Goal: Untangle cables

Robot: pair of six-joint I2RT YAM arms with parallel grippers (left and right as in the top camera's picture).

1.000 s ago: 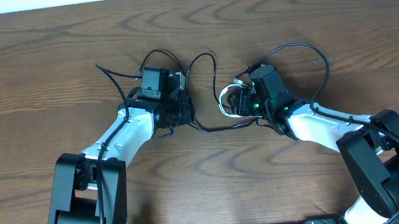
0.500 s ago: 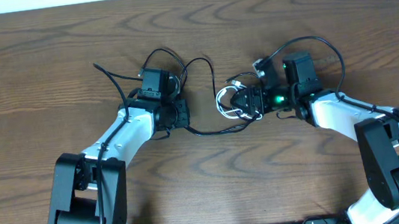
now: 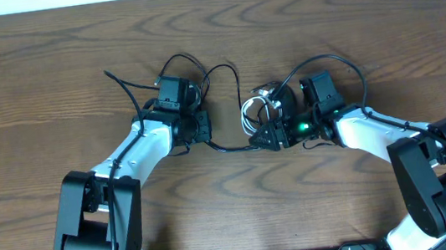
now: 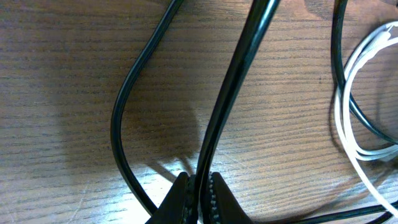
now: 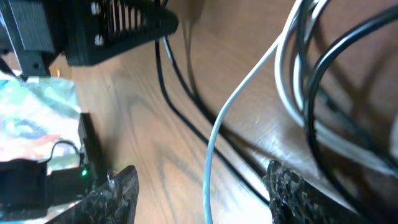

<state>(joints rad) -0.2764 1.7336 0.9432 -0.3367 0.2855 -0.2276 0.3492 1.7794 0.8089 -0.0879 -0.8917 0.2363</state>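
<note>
On my overhead feed both arms reached in over the middle of the wooden table (image 3: 48, 69), the left gripper (image 4: 199, 188) at centre-left and the right gripper (image 5: 205, 186) at centre-right. In the left wrist view the left jaws were pressed together at the bottom centre of the frame, pinching the black cable (image 4: 231, 87), which rose from them to the top edge. Another black strand bowed away at the left of that frame. The white cable (image 3: 248, 112) lay coiled in the middle of the overhead frame, just left of the right gripper, and its loops showed at the right edge of the left wrist view with black cord crossing them. From the right wrist camera the fingers (image 5: 119, 194) stood wide apart at the lower corners. One white strand ran down between them, touching neither as far as I could see, so that side held nothing. Overlapping white and black loops filled the upper right of that view
</note>
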